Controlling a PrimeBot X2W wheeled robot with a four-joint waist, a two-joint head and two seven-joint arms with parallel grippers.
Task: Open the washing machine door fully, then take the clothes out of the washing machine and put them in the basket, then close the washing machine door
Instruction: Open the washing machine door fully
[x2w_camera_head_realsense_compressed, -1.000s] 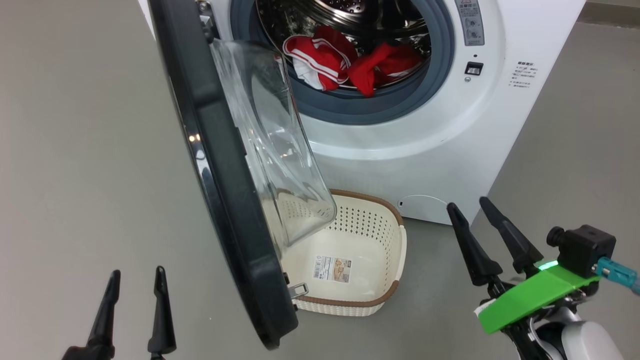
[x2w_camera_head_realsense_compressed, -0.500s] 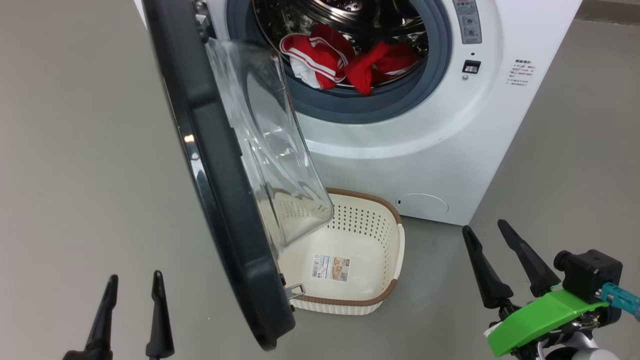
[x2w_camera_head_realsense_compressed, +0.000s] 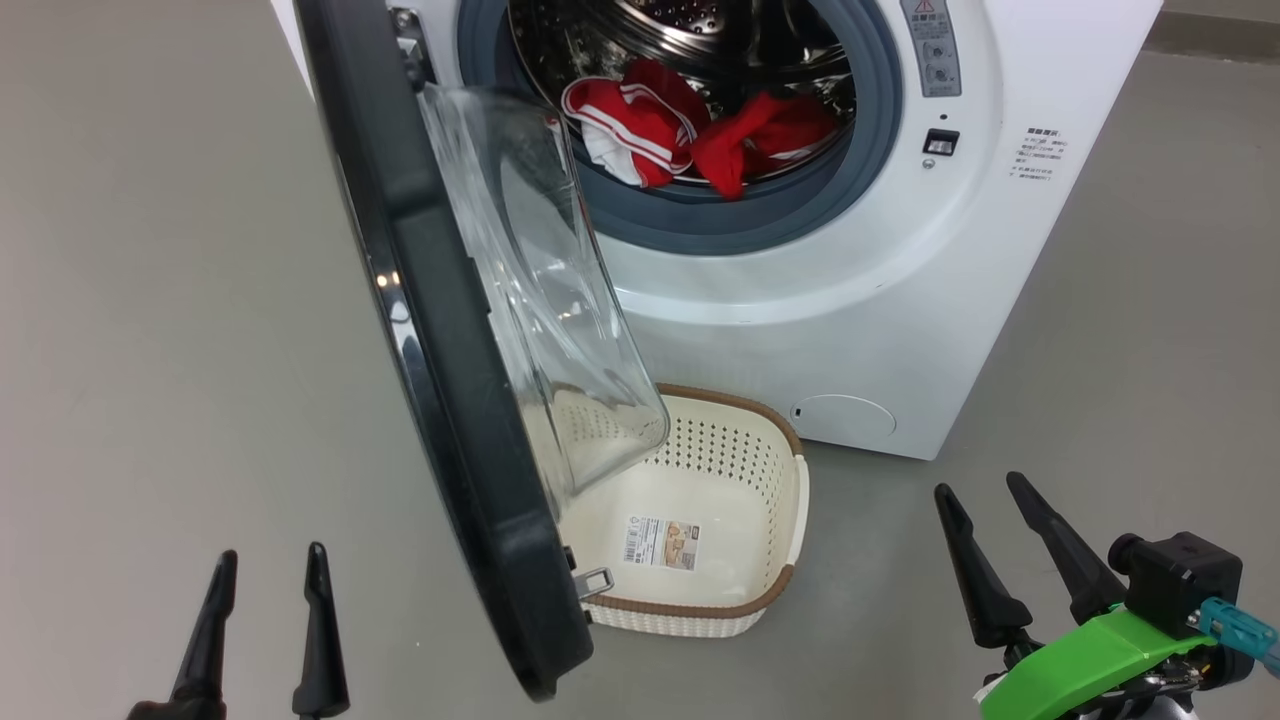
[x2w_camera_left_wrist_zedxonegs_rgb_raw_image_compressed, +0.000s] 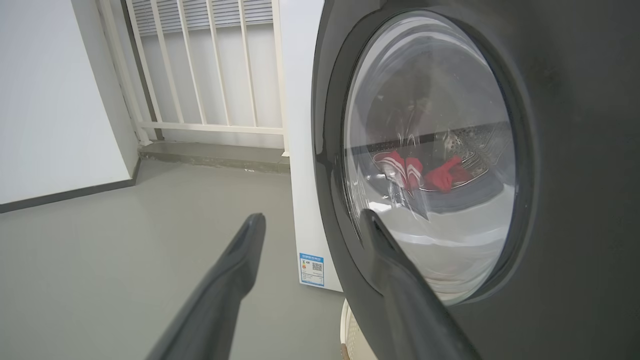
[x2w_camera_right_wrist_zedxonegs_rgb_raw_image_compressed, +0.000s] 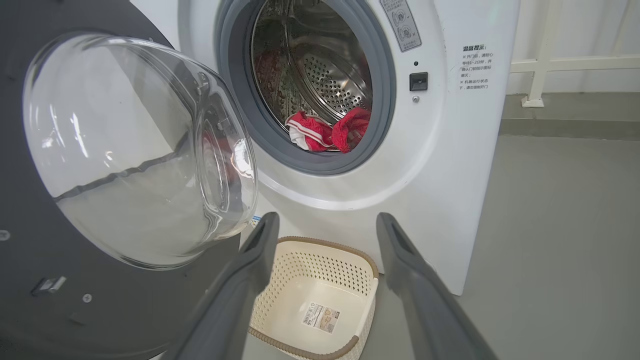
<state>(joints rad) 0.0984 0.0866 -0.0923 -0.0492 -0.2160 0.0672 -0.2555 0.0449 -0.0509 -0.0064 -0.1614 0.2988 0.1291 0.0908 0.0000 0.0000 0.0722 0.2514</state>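
Swinging door (x2w_camera_head_realsense_compressed: 430, 330) wider comes first: it hangs half open by basket (x2w_camera_head_realsense_compressed: 790, 500). Spread and empty: left end effector (x2w_camera_head_realsense_compressed: 274, 552), right end effector (x2w_camera_head_realsense_compressed: 978, 484). Push rim (x2w_camera_head_realsense_compressed: 480, 520), not glass (x2w_camera_head_realsense_compressed: 540, 300).

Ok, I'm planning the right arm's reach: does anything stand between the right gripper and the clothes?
Nothing visible does. The open right gripper faces the mouth of the drum, where the clothes lie near the front lip. The washing machine door hangs off to the robot's left of that line.
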